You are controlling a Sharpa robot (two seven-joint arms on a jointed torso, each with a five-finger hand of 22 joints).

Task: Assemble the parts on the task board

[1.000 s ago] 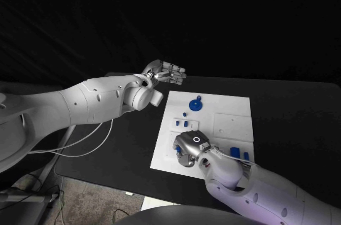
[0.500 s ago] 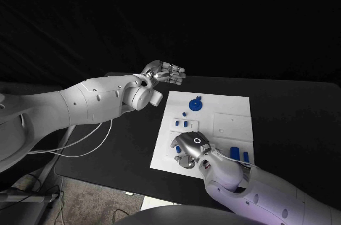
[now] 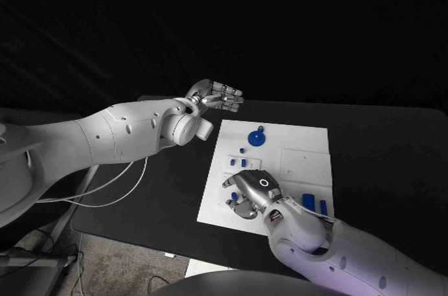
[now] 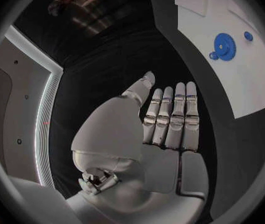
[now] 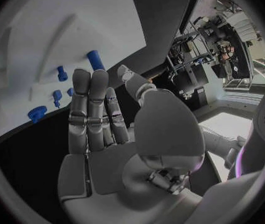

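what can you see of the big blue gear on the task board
The big blue gear is a round, toothed wheel that looks like plastic, lying flat on the white task board near its far edge. A small blue piece sits against its rim, and a small blue round part lies just apart. No hand touches it.

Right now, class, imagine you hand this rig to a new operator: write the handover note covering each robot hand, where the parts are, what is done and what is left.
Left robot hand: open, holding nothing, raised beyond the far left corner of the task board.
Right robot hand: open, fingers apart, low over the board's near left area, nothing held.
Parts: blue gear near the board's far edge; small blue pieces mid-left; two blue pegs near the right arm.
Done: cannot tell which parts are seated.
Left: pick up and fit the loose parts.
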